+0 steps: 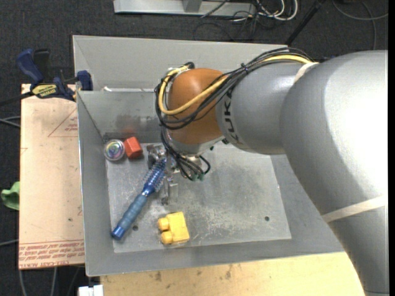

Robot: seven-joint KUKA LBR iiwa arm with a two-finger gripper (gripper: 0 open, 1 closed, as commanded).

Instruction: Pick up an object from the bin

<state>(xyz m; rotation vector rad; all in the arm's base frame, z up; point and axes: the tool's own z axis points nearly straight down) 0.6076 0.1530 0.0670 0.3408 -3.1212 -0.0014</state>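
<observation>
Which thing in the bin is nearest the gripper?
The long blue stick: its upper end lies by the gripper; red block, silver cap and yellow brick lie apart.

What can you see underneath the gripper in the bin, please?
The upper end of a long blue ribbed tool lies beneath the gripper, on the floor of the bin. The orange wrist cover hides whatever else lies beneath it.

Lying loose on grey bin [247, 217] floor: blue brush [139, 201], yellow block [173, 229], red cube [133, 147] beside silvery can [114, 150].
</observation>
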